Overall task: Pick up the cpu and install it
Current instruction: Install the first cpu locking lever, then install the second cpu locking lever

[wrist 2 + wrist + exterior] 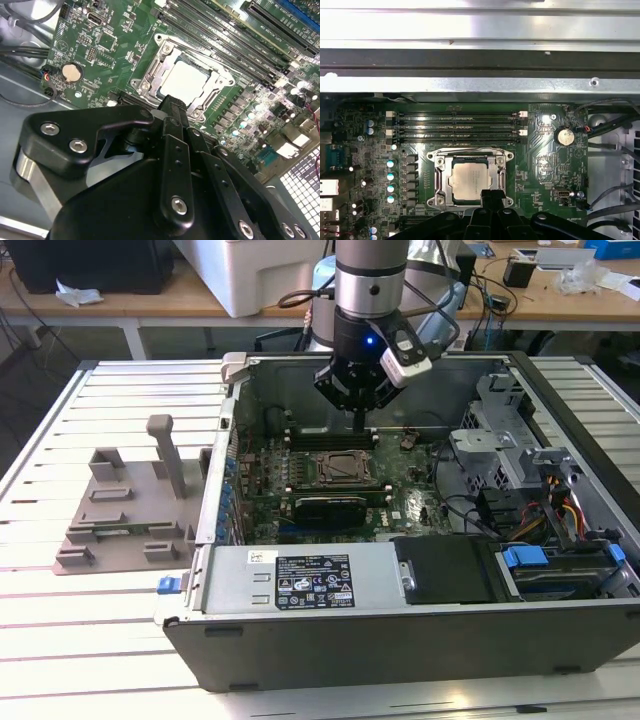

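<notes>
The cpu (472, 180) is a flat square chip with a silver-grey metal top. It lies seated in the metal-framed socket (167, 56) on the green motherboard (415, 502) near frame centre in both wrist views. The motherboard lies inside the open computer case (420, 640). The gripper (360, 422) hangs just above the socket, fingers drawn narrow together, holding nothing.

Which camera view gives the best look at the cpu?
The first wrist view: the cpu lies flat in the socket, seen almost straight from above, with the gripper over only its near edge. The second wrist view shows it slanted and glaring. The exterior view shows only a dark socket from afar.
</notes>
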Tool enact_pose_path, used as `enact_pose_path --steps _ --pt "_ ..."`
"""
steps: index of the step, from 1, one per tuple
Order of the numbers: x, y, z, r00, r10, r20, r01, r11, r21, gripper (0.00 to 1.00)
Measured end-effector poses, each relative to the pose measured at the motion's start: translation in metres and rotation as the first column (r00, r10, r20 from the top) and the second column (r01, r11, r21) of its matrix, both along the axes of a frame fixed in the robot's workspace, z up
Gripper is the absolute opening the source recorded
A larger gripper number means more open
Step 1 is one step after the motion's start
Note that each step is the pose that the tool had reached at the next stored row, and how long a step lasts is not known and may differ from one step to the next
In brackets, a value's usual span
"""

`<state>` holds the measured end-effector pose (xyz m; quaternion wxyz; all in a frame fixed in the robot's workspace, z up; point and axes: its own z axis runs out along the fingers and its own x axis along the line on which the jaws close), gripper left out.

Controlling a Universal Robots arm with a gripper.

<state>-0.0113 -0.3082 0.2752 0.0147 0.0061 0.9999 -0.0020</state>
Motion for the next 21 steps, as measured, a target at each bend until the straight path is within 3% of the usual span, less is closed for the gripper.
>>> enact_pose_path --steps 10,15,21 --pt "0.000 -0.0015 0.0004 1.0000 0.000 0.0000 0.000 1.0000 0.0000 0.11" --pt "0.000 -0.0137 0.0004 1.0000 0.000 0.0000 0.000 1.0000 0.0000 0.11" --pt "0.000 -0.0199 0.0002 1.0000 0.000 0.0000 0.000 1.0000 0.0000 0.11"
